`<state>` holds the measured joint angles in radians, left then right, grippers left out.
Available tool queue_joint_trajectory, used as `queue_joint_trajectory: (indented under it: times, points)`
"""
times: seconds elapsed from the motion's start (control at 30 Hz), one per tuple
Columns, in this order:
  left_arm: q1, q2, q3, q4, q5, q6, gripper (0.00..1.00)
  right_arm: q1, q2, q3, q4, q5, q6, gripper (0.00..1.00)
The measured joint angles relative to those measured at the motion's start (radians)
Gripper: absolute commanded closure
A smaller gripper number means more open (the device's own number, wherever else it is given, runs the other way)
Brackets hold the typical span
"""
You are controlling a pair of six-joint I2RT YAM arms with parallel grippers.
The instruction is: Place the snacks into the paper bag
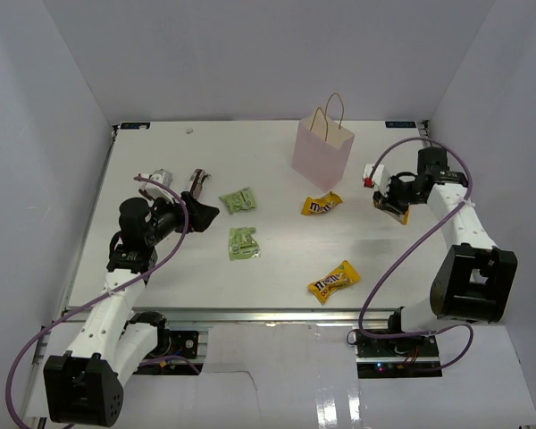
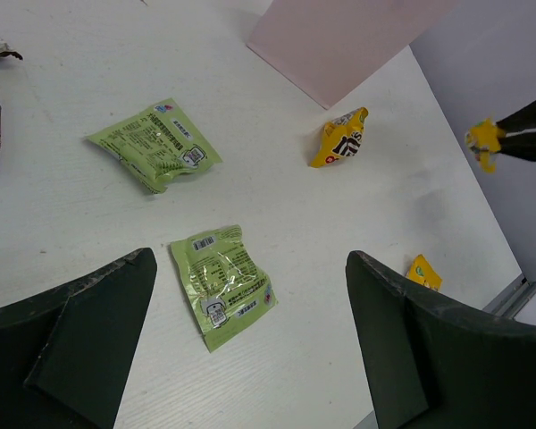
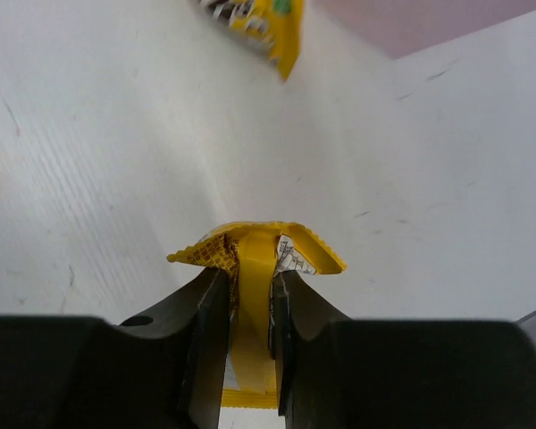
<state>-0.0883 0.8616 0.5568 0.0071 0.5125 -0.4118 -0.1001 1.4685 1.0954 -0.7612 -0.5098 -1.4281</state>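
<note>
The pale pink paper bag (image 1: 323, 143) stands upright at the back of the table. My right gripper (image 1: 391, 204) (image 3: 250, 273) is shut on a yellow candy bag (image 3: 255, 304), pinched and folded between the fingers, just right of and nearer than the paper bag. Two more yellow candy bags (image 1: 322, 204) (image 1: 333, 281) lie on the table. Two green pouches (image 1: 238, 201) (image 1: 242, 242) lie left of centre. My left gripper (image 1: 201, 213) (image 2: 250, 259) hangs open left of the nearer green pouch (image 2: 221, 282), nothing between its fingers. A brown bar (image 1: 196, 183) lies behind it.
White walls enclose the table on the left, back and right. The table's front edge (image 1: 250, 313) runs just ahead of the arm bases. A small red and white part of my right gripper shows right of the paper bag. Another wrapped packet (image 1: 161, 178) lies at far left.
</note>
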Motion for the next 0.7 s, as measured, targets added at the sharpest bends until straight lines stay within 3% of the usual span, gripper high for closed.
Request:
queue_joint_trajectory:
  times: [0.17, 0.33, 0.57, 0.7]
  points:
    - [0.0, 0.006, 0.0, 0.0, 0.0, 0.0, 0.02, 0.014, -0.01, 0.211, 0.03, -0.172, 0.35, 0.77]
    - [0.0, 0.022, 0.0, 0.0, 0.0, 0.002, 0.02, 0.03, 0.014, 0.387, 0.162, -0.304, 0.749, 0.75]
    - [0.0, 0.039, 0.0, 0.0, -0.001, 0.008, 0.02, 0.058, 0.175, 0.573, 0.524, -0.37, 1.282, 0.77]
    - [0.0, 0.051, 0.0, 0.0, 0.0, 0.011, 0.02, 0.084, 0.278, 0.605, 0.653, -0.363, 1.457, 0.77]
